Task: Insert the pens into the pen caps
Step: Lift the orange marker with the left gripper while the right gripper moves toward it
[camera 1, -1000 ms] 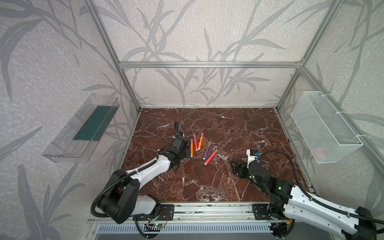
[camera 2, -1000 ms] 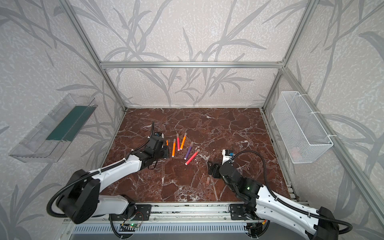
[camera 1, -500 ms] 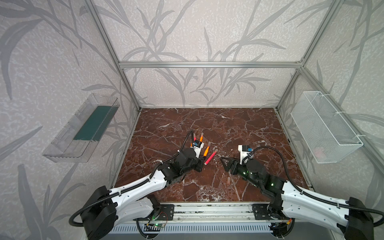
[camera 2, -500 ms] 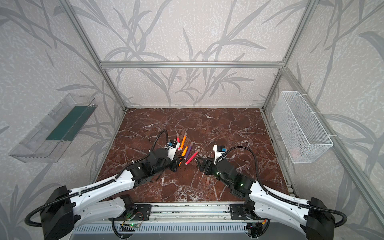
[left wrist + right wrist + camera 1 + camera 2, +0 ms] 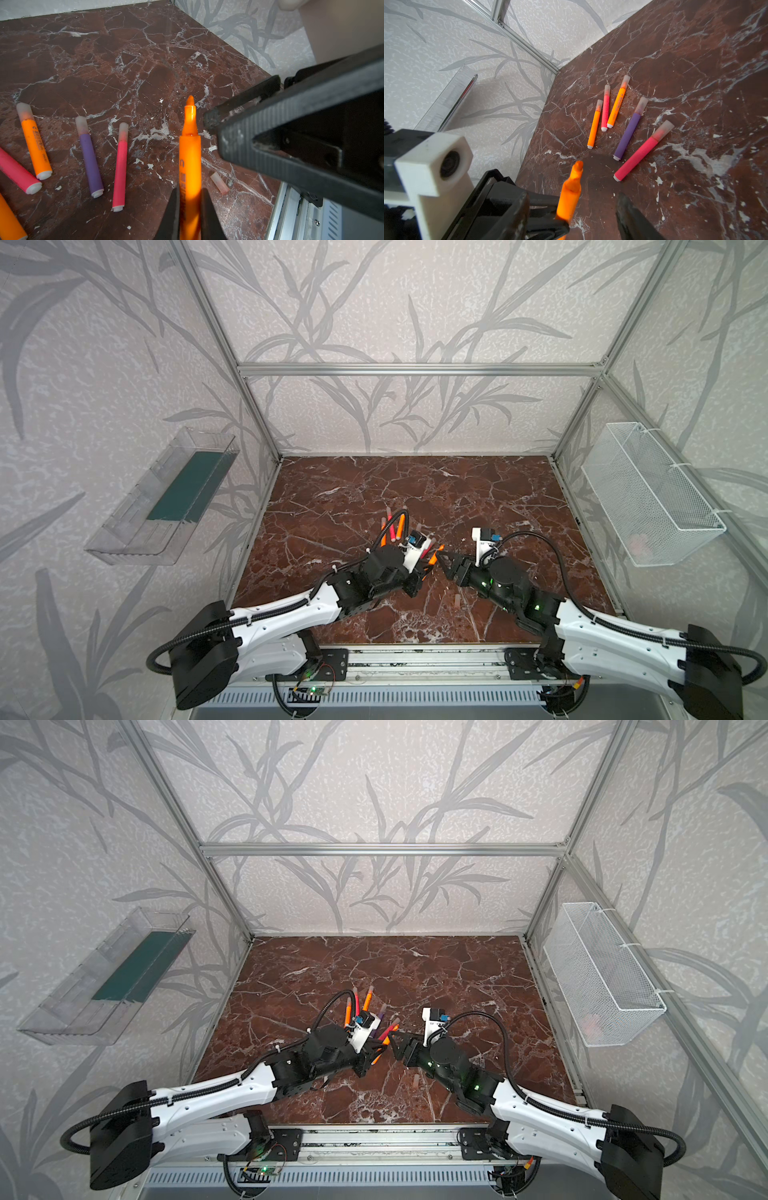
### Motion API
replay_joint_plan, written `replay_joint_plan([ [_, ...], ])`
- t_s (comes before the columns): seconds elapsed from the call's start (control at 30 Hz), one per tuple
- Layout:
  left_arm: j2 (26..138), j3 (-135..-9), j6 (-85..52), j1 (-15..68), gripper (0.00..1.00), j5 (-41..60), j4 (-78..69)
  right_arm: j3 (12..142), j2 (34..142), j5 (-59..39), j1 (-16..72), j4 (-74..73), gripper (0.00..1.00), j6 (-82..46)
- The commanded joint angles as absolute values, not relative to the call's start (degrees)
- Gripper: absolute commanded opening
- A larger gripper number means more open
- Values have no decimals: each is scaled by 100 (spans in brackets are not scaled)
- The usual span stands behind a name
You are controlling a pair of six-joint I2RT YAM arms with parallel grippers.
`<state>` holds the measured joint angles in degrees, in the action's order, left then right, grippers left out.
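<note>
Near the worktop's (image 5: 145, 52) front-centre, my L pincer (image 5: 189, 204) is pinching the uncapped orange pen (image 5: 190, 158) by its barrel, held above the surface w/ the nib aimed at my R pincer (image 5: 444, 563). R pincer is spread, and the nib sits just beside its fingertips. Dark print runs along the held barrel, too blurred to read. One loose cap (image 5: 219, 183) lies on the worktop near my R arm. Five capped pens (image 5: 641, 151) lie fanned out further back: 2 orange, 2 pink, 1 purple, all w/ pale caps on. The lying orange pen (image 5: 35, 145) beside the purple one also has side print, which I can't read.
</note>
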<state>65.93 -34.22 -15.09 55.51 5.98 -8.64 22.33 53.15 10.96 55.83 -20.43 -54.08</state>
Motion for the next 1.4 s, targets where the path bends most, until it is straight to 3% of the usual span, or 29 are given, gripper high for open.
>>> replay_joint_plan([
  [0.0, 6627, -3463, -1330, 5616, 0, 636, -1050, 2432, 5463, 1002, 5649, -2324, 62, -5436],
  [0.6, 6653, -3382, -1198, 5774, 0, 615, -1293, 2654, 5896, 985, 5687, -2347, 17, -5511],
  [0.73, 6649, -3307, -1182, 5773, 13, 507, -1384, 2663, 5890, 976, 5689, -2360, 7, -5517],
  [0.97, 6774, -3278, -1192, 5774, 29, 378, -1546, 2610, 5809, 949, 5730, -2482, 3, -5502],
  [1.17, 6898, -3305, -1210, 5774, 29, 428, -1683, 2602, 5814, 949, 5787, -2574, 2, -5481],
  [1.37, 6919, -3285, -1202, 5774, 23, 431, -1758, 2601, 5836, 976, 5801, -2592, 2, -5477],
])
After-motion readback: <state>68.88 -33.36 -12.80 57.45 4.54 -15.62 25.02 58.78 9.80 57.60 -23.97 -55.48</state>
